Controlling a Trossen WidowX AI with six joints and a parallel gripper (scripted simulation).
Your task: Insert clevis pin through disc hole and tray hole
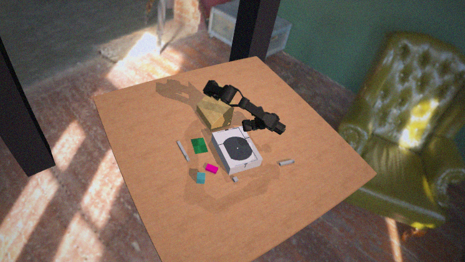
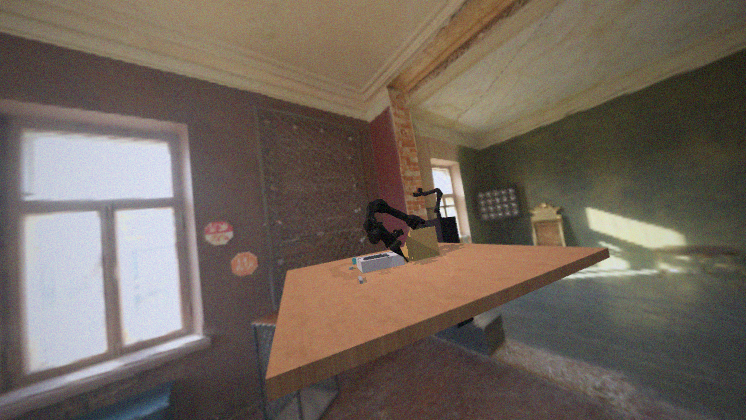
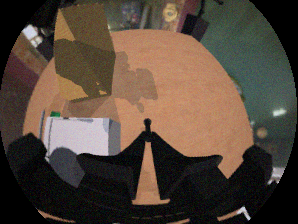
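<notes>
"Hand [image 1: 249, 125] [image 2: 404, 256] [image 3: 148, 133] first: what is it doing?"

"It is clenched on the pin [image 3: 147, 123], seen in the wrist view as a small dark knob on a short stem, poking out past the fingertips. From the top view I cannot make the pin out. Taking the tray [image 1: 224, 161] [image 2: 382, 264] [image 3: 85, 134] as the clock's centre in the top view, the hand is near 1 o'clock."

"And the disc [image 1: 237, 153] [image 2: 376, 257] [image 3: 66, 167]?"

"Dark grey and round, lying flat inside the white tray, with a small pale dot at its middle. The pin is outside the tray."

"What else is on the tabletop [image 1: 211, 228] [image 2: 417, 302] [image 3: 190, 85]?"

"Around the tray: a tan block [image 1: 212, 112] [image 2: 423, 244] [image 3: 85, 55] at 11, a green square [image 1: 199, 145] [image 3: 55, 114] at 9 with a thin rod [image 1: 182, 150] beyond it. Magenta [image 1: 211, 168] and teal [image 1: 201, 178] blocks sit towards 8, a tiny grey cube [image 1: 235, 179] at 6, and a grey bar [image 1: 286, 162] between 3 and 4."
</notes>
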